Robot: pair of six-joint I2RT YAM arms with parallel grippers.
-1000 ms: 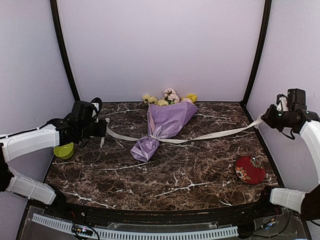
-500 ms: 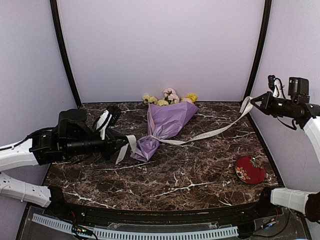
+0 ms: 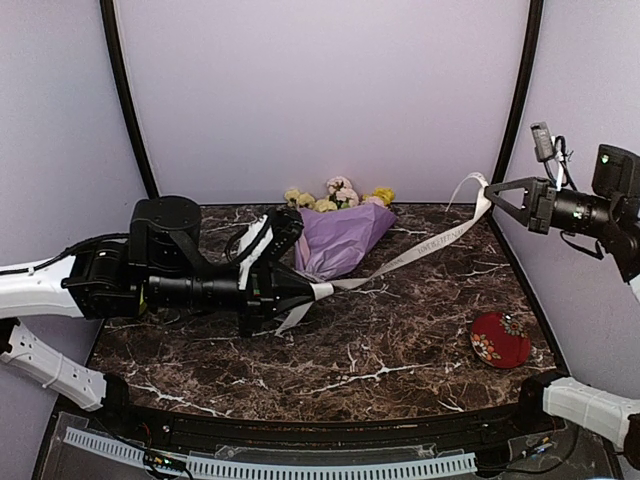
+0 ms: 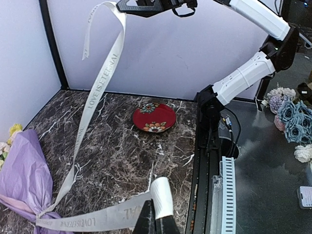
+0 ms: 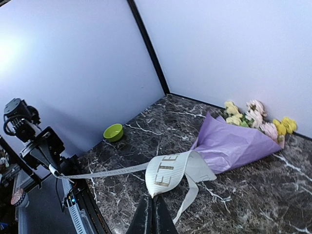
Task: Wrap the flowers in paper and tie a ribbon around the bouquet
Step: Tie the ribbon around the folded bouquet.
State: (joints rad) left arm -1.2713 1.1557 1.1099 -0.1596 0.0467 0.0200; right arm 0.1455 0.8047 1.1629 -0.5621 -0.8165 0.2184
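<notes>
At the far middle of the marble table [image 3: 400,360], the bouquet [image 3: 340,235] lies on its side. Its flowers [image 3: 338,193] point toward the far wall, and the lilac paper [image 3: 358,243] cone narrows toward the near left. The ribbon [image 3: 430,243] is drawn around the cone's narrow end, as the left wrist view shows, and its two lengths run off to the two arms.

The left gripper [image 3: 308,291] is held well above the table, just to the near left of that narrow end. Its jaws are clamped on one length of ribbon, and a short tail of ribbon hangs down below the fingertips.

The right gripper [image 3: 490,192] is held high above the far right corner, well apart from the bouquet. Its jaws are pinched together on the other length, which slopes down and leftward through the air to the cone.

A red plate [image 3: 499,339] lies at the near right and a green bowl [image 5: 113,132] by the left edge, both apart from the ribbon.
</notes>
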